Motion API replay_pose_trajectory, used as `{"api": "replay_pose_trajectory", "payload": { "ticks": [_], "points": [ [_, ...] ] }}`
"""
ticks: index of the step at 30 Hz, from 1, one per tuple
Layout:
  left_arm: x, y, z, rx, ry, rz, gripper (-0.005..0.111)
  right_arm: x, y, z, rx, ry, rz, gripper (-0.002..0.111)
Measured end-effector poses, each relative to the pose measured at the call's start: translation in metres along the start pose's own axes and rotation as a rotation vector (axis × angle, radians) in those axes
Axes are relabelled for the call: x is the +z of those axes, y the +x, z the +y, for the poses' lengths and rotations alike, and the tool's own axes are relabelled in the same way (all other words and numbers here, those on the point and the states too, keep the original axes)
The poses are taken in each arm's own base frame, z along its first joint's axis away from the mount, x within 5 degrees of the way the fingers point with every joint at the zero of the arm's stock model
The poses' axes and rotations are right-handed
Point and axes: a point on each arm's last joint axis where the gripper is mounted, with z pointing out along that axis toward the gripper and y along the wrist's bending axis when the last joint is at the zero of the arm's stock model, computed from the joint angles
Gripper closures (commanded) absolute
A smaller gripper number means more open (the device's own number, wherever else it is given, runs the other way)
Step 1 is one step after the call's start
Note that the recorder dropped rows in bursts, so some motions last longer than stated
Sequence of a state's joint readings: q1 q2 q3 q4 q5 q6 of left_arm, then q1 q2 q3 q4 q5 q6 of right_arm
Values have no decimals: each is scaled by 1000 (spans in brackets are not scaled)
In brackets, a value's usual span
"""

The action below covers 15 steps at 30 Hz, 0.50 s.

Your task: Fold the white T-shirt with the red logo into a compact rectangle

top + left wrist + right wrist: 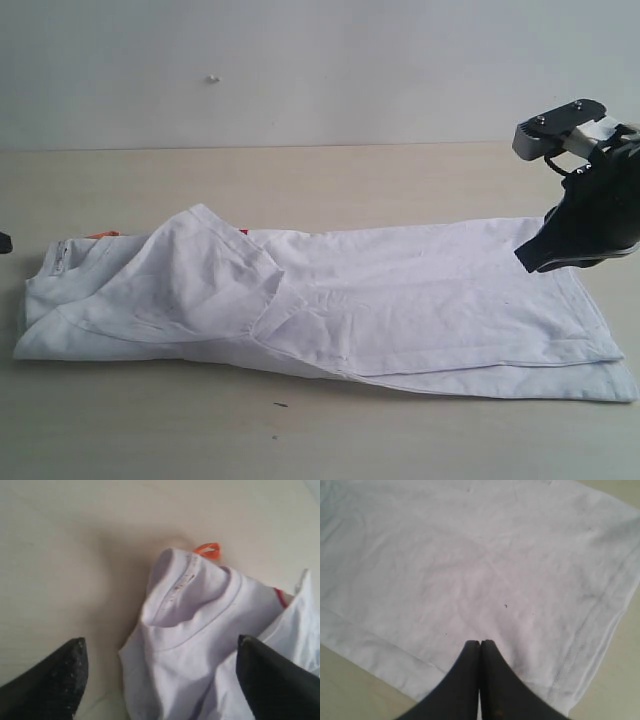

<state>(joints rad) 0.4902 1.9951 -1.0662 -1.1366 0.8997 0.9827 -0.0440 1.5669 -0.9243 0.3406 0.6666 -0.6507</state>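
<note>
Hovering my left gripper point(161, 640), jaws spread wide, empty, just left of ribbed collar point(175, 587) of white cotton T-shirt point(400, 290); my right gripper point(480, 642) pinched closed, empty, at hem end.

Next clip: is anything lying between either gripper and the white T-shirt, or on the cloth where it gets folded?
Nothing visible does. The left gripper, fingers apart, hangs just left of the collar of the white T-shirt; the right gripper, fingers shut, over its hem end. No other object lies on the cloth.
</note>
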Motion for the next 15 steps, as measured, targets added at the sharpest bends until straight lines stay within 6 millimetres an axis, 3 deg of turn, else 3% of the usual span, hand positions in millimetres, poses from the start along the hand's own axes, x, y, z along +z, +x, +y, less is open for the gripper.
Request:
{"api": "replay_pose_trajectory", "payload": {
  "ticks": [7,15],
  "points": [
    [6,5,3,84,-92,59,28,0,0,0,0,0,0,108],
    [36,16,-1,68,-13,179,28,0,0,0,2,-1,-1,108]
  ]
}}
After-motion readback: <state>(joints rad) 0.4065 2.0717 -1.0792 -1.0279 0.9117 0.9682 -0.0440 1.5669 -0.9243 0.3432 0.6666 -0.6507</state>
